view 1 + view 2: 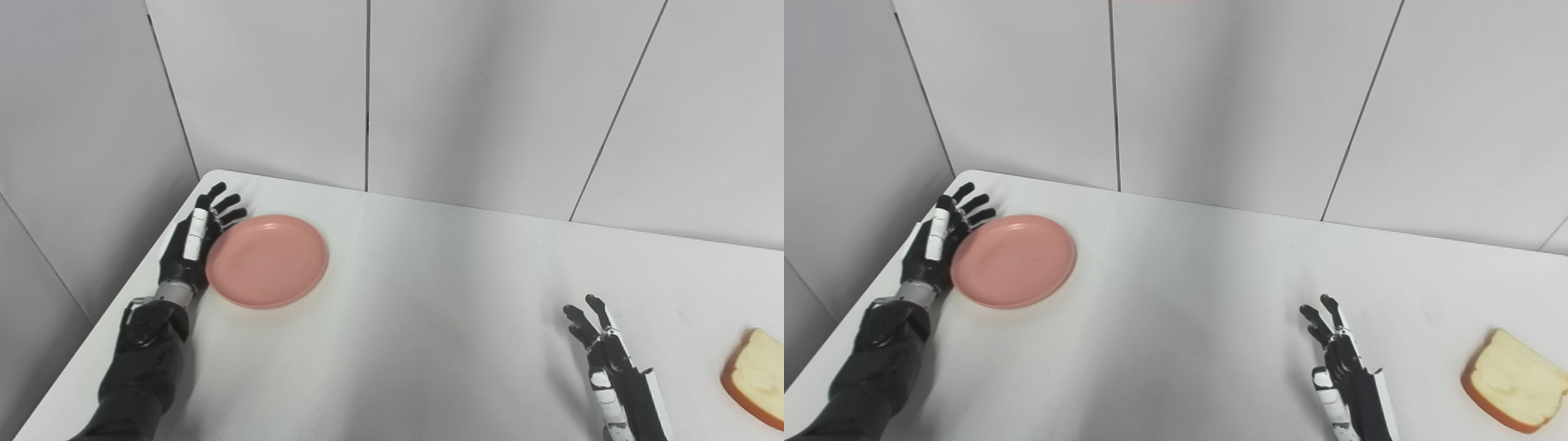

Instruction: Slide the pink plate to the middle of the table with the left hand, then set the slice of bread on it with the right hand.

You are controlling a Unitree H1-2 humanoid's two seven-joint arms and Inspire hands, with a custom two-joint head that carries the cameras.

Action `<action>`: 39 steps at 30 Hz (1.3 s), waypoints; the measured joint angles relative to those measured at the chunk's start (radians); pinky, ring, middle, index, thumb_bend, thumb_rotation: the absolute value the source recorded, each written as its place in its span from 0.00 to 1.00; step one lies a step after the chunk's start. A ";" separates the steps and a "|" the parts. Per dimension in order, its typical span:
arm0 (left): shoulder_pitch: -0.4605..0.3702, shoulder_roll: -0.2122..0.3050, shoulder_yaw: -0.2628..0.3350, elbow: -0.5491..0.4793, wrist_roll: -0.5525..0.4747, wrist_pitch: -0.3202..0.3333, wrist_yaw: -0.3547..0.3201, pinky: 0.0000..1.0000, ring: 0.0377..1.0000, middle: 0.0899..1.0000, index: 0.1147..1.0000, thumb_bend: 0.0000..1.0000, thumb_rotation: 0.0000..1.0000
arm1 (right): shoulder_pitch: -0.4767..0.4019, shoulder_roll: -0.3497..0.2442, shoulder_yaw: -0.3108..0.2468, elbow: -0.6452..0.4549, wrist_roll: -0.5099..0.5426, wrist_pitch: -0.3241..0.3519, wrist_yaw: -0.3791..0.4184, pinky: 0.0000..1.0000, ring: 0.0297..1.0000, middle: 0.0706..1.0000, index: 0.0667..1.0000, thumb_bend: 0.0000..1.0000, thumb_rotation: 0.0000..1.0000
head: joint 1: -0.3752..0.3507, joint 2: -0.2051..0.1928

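At the desk's (429,294) far-left corner, the left hand (193,242) stands on its edge with fingers apart and slightly curled, its palm side touching the left rim of the plate (266,260). It grips nothing. The plate is pink, round, shallow and empty, sitting left of centre. The right hand (1344,361) hovers open near the front, fingers spread, holding nothing. The bread (1513,383), crust orange-brown, lies at the right edge.

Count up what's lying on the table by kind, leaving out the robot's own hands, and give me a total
Plates: 1, the pink plate at the far left of the table, with the open left hand at its left rim.
Bread slices: 1, the slice of bread at the right edge, apart from the open right hand.
Total: 2
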 measured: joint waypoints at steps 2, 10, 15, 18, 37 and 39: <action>0.000 -0.023 -0.010 -0.020 0.001 0.012 -0.006 0.72 0.75 0.80 0.84 0.92 0.88 | 0.001 0.005 0.001 -0.002 -0.002 0.003 -0.002 0.91 0.89 0.84 0.93 0.72 0.88 | 0.000 0.003; 0.045 -0.101 -0.063 -0.178 0.029 0.100 0.002 0.72 0.76 0.81 0.85 0.94 0.89 | 0.008 0.018 0.008 -0.014 -0.023 0.020 -0.006 0.91 0.90 0.84 0.92 0.72 0.86 | -0.043 0.017; 0.061 -0.119 -0.100 -0.244 0.051 0.163 0.004 0.74 0.77 0.81 0.87 0.91 0.91 | 0.020 0.028 0.019 -0.029 -0.027 0.025 -0.019 0.91 0.90 0.84 0.92 0.72 0.86 | -0.063 0.026; 0.065 -0.136 -0.112 -0.268 0.053 0.190 0.004 0.73 0.76 0.81 0.87 0.90 0.91 | 0.026 0.039 0.030 -0.037 -0.046 0.033 -0.027 0.90 0.89 0.83 0.91 0.70 0.86 | -0.083 0.035; 0.066 -0.243 -0.200 -0.299 0.069 0.216 -0.028 0.74 0.77 0.81 0.87 0.89 0.90 | 0.041 0.105 0.081 -0.073 -0.144 0.100 -0.075 0.90 0.88 0.82 0.91 0.67 0.88 | -0.206 0.087; 0.065 -0.253 -0.200 -0.297 0.069 0.215 -0.034 0.74 0.78 0.82 0.87 0.90 0.90 | 0.041 0.113 0.087 -0.073 -0.152 0.100 -0.081 0.90 0.88 0.82 0.91 0.67 0.88 | -0.226 0.092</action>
